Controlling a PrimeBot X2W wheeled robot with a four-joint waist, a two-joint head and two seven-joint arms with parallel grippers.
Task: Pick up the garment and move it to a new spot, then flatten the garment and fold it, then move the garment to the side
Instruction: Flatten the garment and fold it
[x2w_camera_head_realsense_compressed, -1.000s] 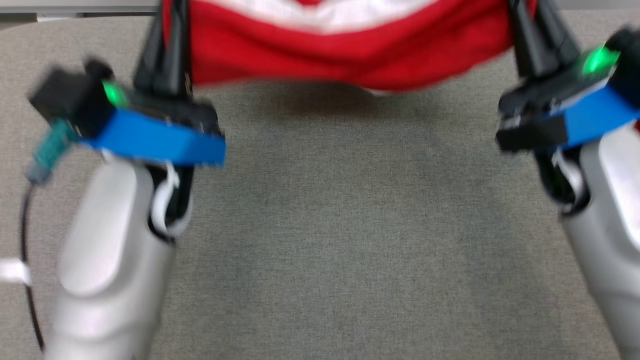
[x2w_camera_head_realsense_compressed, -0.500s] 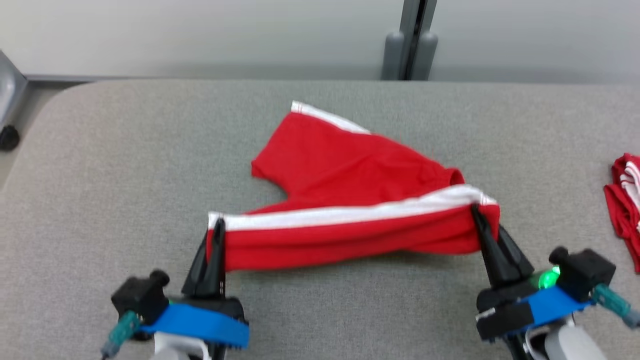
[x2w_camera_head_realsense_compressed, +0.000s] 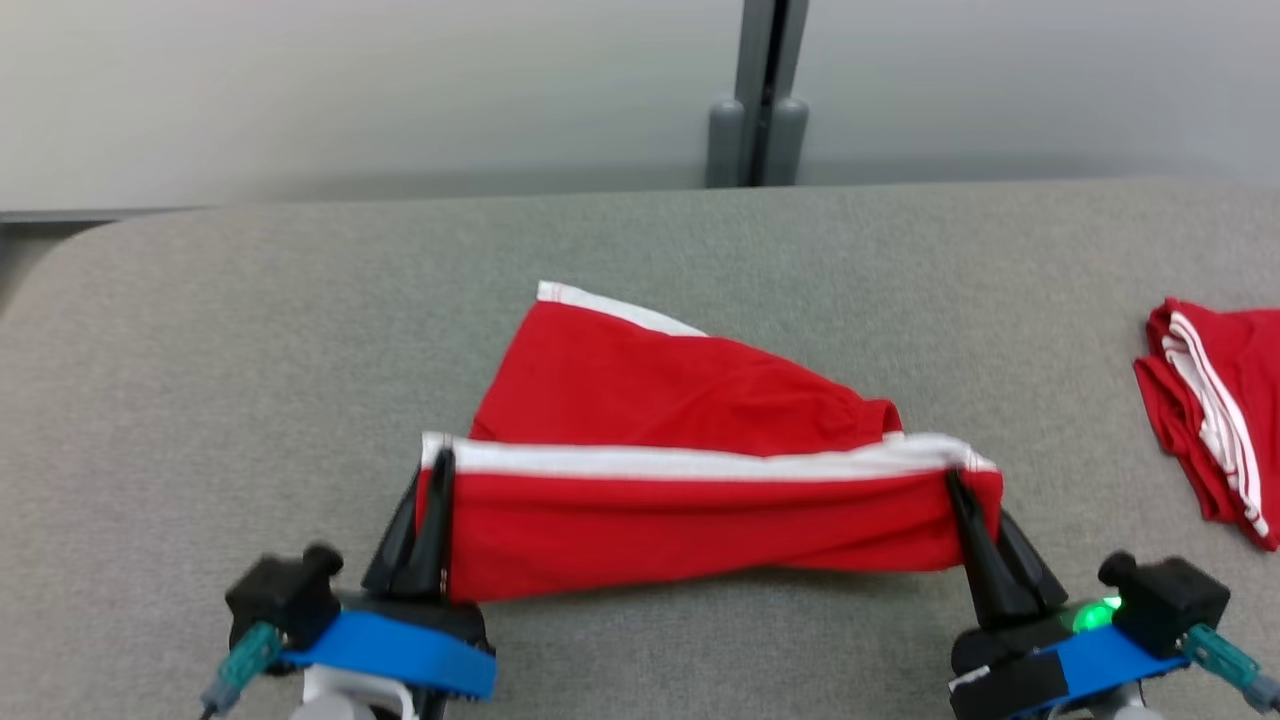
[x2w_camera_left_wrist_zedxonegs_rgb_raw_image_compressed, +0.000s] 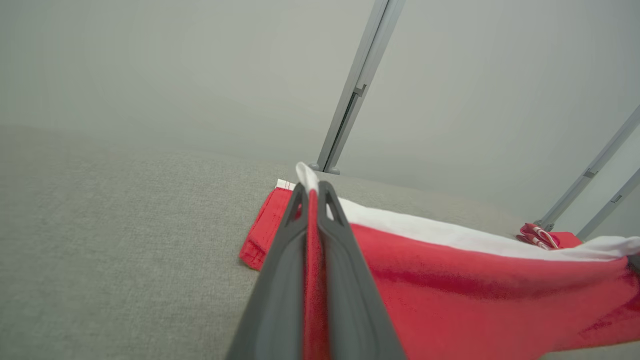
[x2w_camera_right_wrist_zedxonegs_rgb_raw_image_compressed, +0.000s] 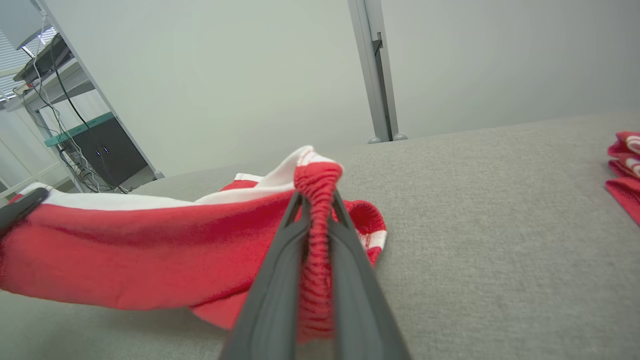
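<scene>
Operator: Where is the garment?

Spotter: The red garment sits on the grey table, on the near side of the upright post; its near edge, with the white stripe, hangs stretched between your two grippers; the far leg lies slack on the cloth, reaching back toward the post.

Operator: And the grips?

Spotter: Your left gripper, near and to the left of the post, has its fingers pressed together on the striped corner; your right gripper, near and to the right of the post, pinches the bunched elastic end; both bites look thin, close to the fingertips.

Operator: What can go wrong from here?

Spotter: I judge three things. Spread your arms further and the taut edge may slide out of one pinch, most likely on the left where little cloth is caught. Lower it as it hangs and the sagging underlayer may tuck beneath; the slack leg toward the post lies skewed, so you would press a crease in rather than flatten it. Carry it far to the right of the post and you may drag it onto the folded red pile lying there; the two pieces could tangle.
</scene>
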